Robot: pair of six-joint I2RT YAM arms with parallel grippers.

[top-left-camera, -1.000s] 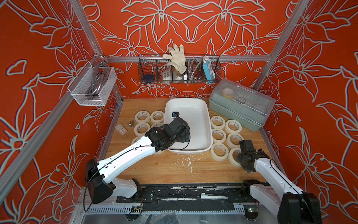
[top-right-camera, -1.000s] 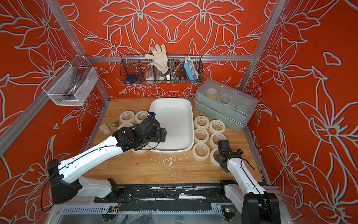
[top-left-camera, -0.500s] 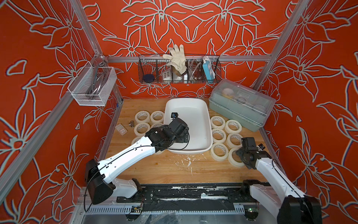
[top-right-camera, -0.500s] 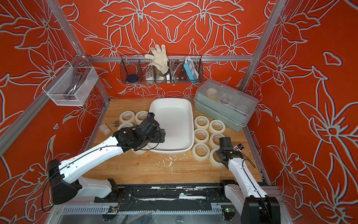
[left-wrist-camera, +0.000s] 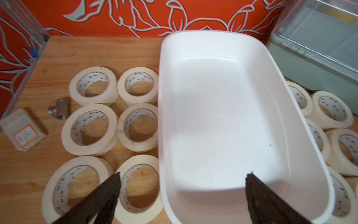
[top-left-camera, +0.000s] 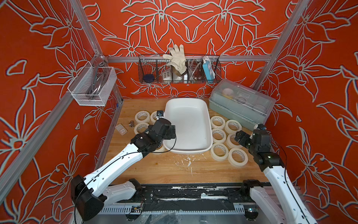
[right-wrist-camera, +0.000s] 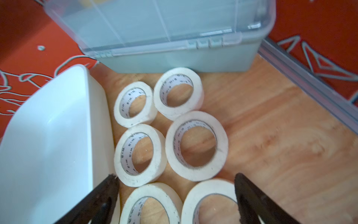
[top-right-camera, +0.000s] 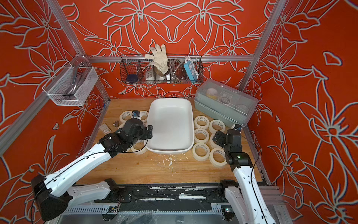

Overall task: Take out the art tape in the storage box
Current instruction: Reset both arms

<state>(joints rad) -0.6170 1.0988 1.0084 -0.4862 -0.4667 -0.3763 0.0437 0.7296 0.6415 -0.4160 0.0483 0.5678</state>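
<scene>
Though the storage box [top-left-camera: 188, 124] sits mid-worktop toward the back edge, its glossy white floor lies bare from wall to wall. All the art tape [left-wrist-camera: 90, 129] I can see is out on the wooden worktop [top-left-camera: 164, 168]. Six rolls lie two abreast between the box and the left edge. Six more lie between the box and the right edge, just in front of the grey-green lidded box [top-left-camera: 242, 104] at the back right corner.

Each roll is a cream ring lying flat, its white core printed with small dark marks, wood showing through the hole. Several touch their neighbours, and those nearest the storage box sit just beside its wall.

My left gripper [left-wrist-camera: 183, 175] hangs over the box's left wall near the front corner, jaws spread wide — one finger above the rolls, one above the box floor — holding nothing. My right gripper [right-wrist-camera: 175, 175] hovers above the front rolls of the right group, jaws just as wide and holding nothing.
</scene>
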